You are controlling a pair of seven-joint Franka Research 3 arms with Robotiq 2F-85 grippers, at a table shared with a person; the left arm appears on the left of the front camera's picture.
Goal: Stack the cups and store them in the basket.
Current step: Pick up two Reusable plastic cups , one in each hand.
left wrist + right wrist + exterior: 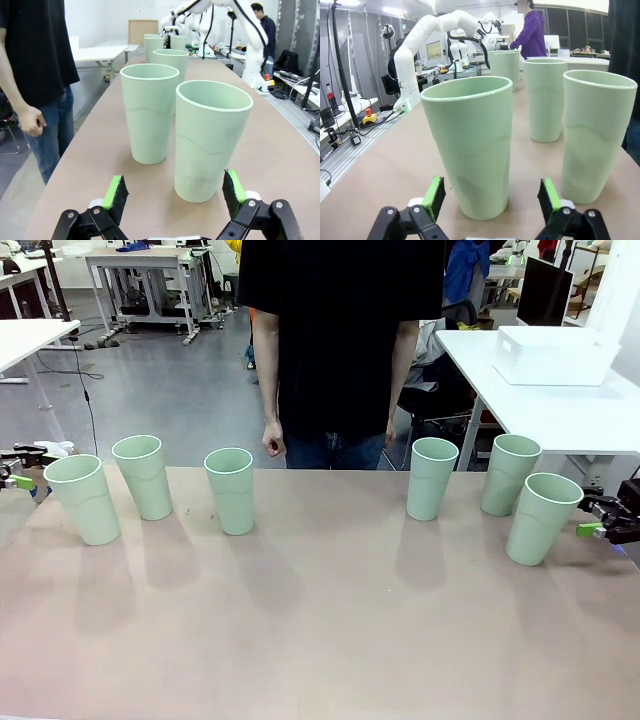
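Mint-green leftmost cup (212, 140) is faced by the wide-open left gripper (174, 189), untouched; rightmost cup (467, 145) likewise by the wide-open right gripper (491, 196).

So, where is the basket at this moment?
In the front view the basket sits on a white side table at the far right, beyond the rightmost cup.

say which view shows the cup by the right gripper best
Right wrist view: the cup stands close, upright, before the open right gripper. Front view shows it smaller; left wrist view, too distant to tell.
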